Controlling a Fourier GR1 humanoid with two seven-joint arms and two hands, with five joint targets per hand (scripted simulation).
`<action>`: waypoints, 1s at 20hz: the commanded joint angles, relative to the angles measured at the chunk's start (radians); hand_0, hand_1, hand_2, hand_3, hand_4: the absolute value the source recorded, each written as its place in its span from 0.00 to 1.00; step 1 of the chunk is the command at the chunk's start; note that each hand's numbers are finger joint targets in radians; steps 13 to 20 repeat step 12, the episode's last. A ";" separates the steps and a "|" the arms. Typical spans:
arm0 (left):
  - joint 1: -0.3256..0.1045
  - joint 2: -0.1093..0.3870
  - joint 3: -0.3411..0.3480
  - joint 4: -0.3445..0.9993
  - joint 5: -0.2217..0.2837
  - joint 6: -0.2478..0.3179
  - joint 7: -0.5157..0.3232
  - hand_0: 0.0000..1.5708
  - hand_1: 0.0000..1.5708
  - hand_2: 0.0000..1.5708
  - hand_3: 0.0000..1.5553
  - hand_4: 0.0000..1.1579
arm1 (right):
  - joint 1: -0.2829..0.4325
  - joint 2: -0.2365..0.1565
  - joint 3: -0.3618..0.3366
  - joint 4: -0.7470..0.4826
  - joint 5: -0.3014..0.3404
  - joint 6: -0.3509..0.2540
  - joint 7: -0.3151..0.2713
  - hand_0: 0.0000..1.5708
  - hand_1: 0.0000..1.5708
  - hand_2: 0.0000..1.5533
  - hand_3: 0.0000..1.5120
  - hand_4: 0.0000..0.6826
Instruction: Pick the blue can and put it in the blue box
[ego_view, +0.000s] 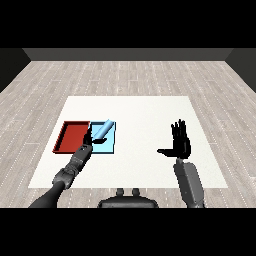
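The light blue can (103, 129) lies tilted over the light blue tray (109, 145), its upper end pointing to the far right. My left hand (87, 138) reaches in from the lower left, and its fingers curl round the can's lower end at the tray's left edge. Whether the can rests on the tray floor or hangs just above it I cannot tell. My right hand (180, 141) stands upright over the white table at the right, fingers straight and thumb out to the left, holding nothing.
The red tray (70, 137) lies directly left of the blue one, sharing an edge with it. The white table (145, 112) extends around both trays, with a wooden floor beyond.
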 joint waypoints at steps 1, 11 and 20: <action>0.017 0.009 0.073 -0.131 0.058 0.137 -0.194 0.00 0.00 0.00 0.00 0.00 | 0.005 -0.001 -0.001 -0.040 -0.007 -0.003 0.014 0.00 0.00 0.00 0.00 0.00; 0.231 -0.049 0.046 -0.593 0.124 -0.195 -0.588 0.00 0.00 0.00 0.00 0.00 | 0.017 -0.010 0.045 -0.043 0.060 -0.032 0.053 0.00 0.00 0.00 0.00 0.00; 0.286 -0.016 0.040 -0.651 0.141 -0.258 -0.575 0.00 0.00 0.00 0.00 0.00 | 0.074 -0.021 0.029 -0.045 0.034 0.018 0.014 0.00 0.00 0.00 0.00 0.00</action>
